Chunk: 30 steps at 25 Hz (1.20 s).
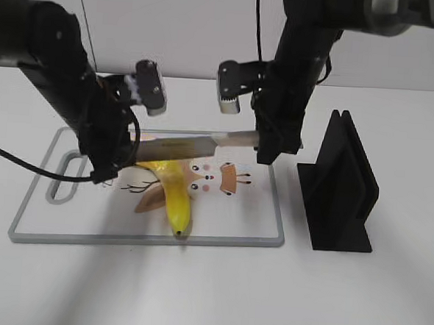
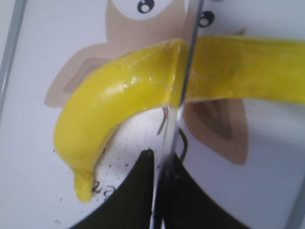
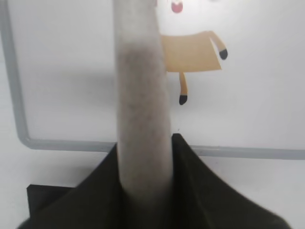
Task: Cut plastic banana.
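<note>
The plastic banana [image 1: 176,197] lies on the white cutting board [image 1: 73,220], over a brown deer print. It fills the left wrist view [image 2: 114,95], glossy yellow, its stubby end at lower left. A knife [image 1: 196,142] hangs level over it. My right gripper [image 1: 269,145] is shut on the knife's grey handle [image 3: 143,95]. My left gripper [image 1: 120,148] is shut on the far end of the blade. In the left wrist view the thin blade [image 2: 183,71] runs from the jaws [image 2: 159,164] across the banana's middle. I cannot tell whether the blade touches the banana.
A black upright knife stand [image 1: 341,188] sits on the table right of the board. The board has a grey rim [image 3: 14,95] and a handle slot [image 1: 67,175] at its left end. White table [image 1: 209,294] lies in front.
</note>
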Each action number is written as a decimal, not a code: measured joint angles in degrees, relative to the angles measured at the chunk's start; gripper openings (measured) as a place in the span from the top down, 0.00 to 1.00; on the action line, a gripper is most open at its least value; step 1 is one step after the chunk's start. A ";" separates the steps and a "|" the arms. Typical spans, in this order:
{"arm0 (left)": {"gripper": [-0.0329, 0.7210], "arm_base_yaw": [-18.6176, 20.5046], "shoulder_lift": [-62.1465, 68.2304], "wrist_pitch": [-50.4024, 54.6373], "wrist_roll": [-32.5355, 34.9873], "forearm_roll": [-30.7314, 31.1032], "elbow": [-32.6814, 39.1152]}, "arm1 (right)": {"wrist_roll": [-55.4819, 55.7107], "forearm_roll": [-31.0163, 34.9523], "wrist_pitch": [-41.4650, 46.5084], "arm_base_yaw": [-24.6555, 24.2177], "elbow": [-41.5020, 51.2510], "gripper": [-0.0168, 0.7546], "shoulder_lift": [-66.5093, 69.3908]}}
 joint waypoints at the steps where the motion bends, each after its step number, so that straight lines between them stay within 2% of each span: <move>1: 0.94 0.00 -1.59 1.87 -0.14 0.50 -0.42 | 0.25 0.30 0.44 0.12 0.00 0.73 -1.52; 7: 0.95 -0.07 -9.18 12.92 -0.33 2.07 -6.35 | 0.51 1.40 2.72 0.18 0.00 0.74 -9.67; 12: 0.95 -0.07 -10.36 20.58 -0.47 2.31 -12.64 | 0.70 1.77 2.97 0.18 0.00 0.75 -13.11; 22: 0.93 -0.07 -10.36 21.81 -0.48 2.88 -14.60 | 1.17 1.72 3.02 0.18 0.00 0.75 -13.69; 24: 0.84 -0.02 -10.36 21.77 -0.70 2.54 -14.73 | 1.36 1.65 3.14 0.18 0.00 0.76 -13.69; 26: 0.69 -0.02 -10.42 21.74 -0.82 2.05 -14.72 | 1.90 1.27 3.19 0.18 0.00 0.76 -13.69; 29: 0.34 -0.02 -10.55 21.79 -0.99 1.68 -14.72 | 2.28 0.59 3.19 0.13 0.00 0.76 -13.69; 30: 0.25 -0.02 -10.75 21.79 -1.35 1.68 -14.72 | 2.34 0.52 3.19 0.00 0.00 0.76 -13.69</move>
